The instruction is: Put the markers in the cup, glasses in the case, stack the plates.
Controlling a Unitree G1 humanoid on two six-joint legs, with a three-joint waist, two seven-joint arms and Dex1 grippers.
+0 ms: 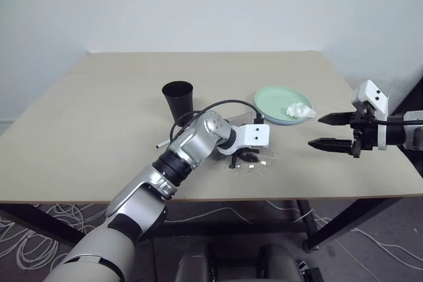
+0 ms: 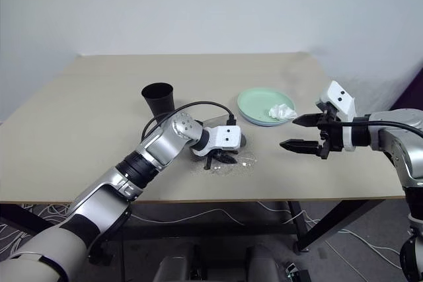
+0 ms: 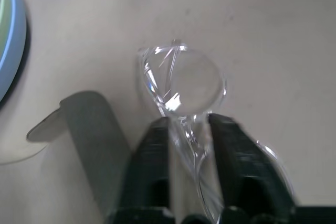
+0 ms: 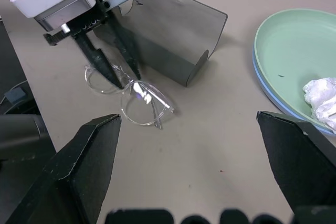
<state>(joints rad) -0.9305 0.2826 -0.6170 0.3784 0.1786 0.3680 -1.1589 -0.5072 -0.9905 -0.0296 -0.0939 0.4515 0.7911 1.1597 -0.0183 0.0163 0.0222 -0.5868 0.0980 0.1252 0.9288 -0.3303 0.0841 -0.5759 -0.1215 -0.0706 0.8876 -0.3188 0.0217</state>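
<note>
Your left gripper (image 4: 116, 74) pinches the clear, thin-framed glasses (image 4: 137, 98) at the bridge, on the bench (image 1: 99, 110) beside the grey case (image 4: 173, 38). Your right gripper (image 1: 325, 131) hovers wide, empty.

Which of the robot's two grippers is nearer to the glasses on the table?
Left. The left gripper has its fingers closed on the glasses at the bridge, beside the case. The right gripper hangs open, well off to the side near the plates.
</note>
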